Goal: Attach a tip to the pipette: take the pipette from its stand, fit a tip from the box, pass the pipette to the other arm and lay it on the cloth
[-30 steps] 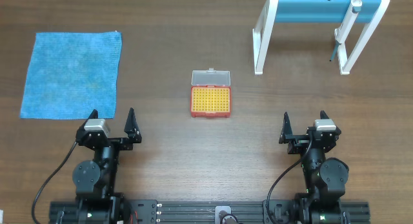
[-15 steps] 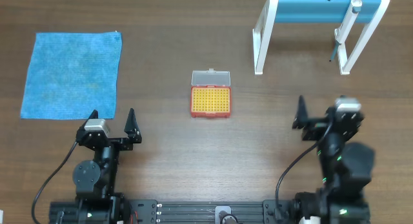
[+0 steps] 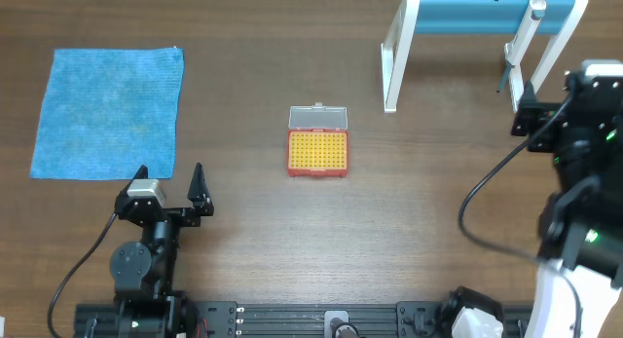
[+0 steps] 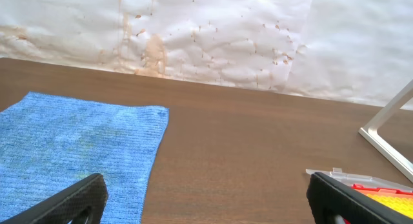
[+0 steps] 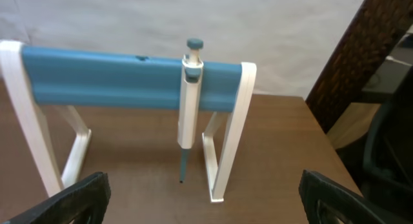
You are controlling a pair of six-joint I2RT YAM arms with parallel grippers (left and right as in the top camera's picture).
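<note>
While our right gripper point(image 5: 206, 188) hung with its fingers spread wide before the pipette point(image 5: 187, 108) at frame centre, we judged it best to square up on its white body.

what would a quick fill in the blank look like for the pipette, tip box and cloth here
The pipette hangs on the ____ bar of its stand.
The tip box has its lid ____.
The cloth lies on the ____ arm's side of the table.
The right gripper, facing the pipette, is ____.
Missing: blue; open; left; open
</note>
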